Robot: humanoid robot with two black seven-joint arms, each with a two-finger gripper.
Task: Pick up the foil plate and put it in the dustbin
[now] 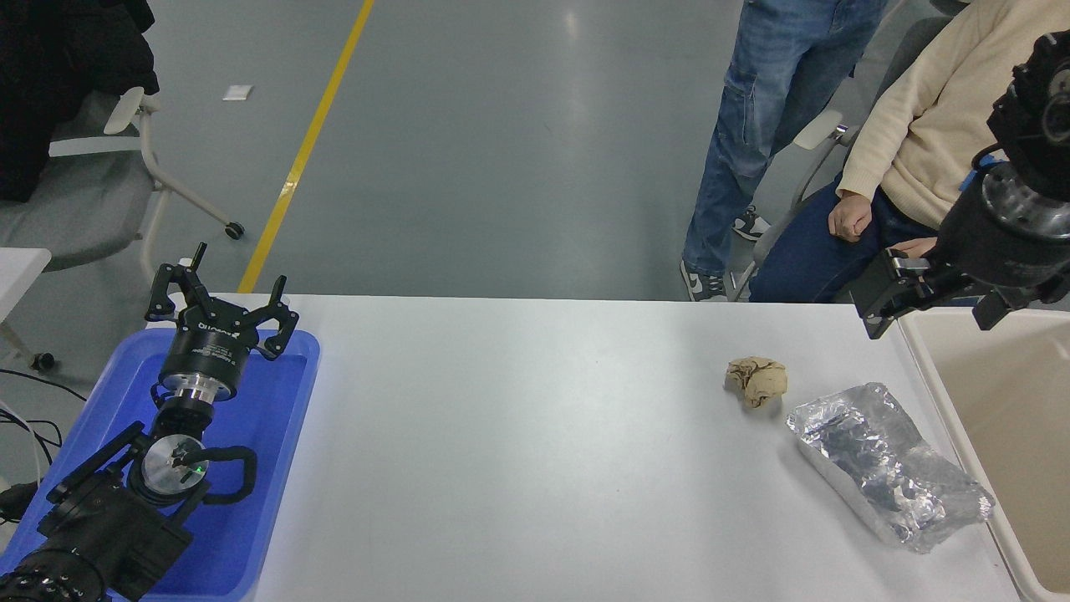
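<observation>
The right gripper (pixel 929 294) has its jaws wide apart, and nothing is between them. It hangs up in the air over the far left corner of the dustbin (pixel 930 373). One jaw sticks out past the bin's rim, over the far edge of the table (pixel 535 435).

The foil plate (pixel 888 465) lies flat on the table, nearer to the camera than the gripper and well apart from it. It is shiny and crumpled. Its right end is just beside the bin's left wall. A small tan paper ball (pixel 757 380) sits near its far left end, not touching it.

The left gripper (pixel 221 311) is parked over the far end of a blue tray (pixel 284 435) at the lower left. Its jaws are spread too, with nothing in them.

A person in a cream sweater (pixel 928 125) sits behind the table, beside another person (pixel 773 125) in blue jeans.
</observation>
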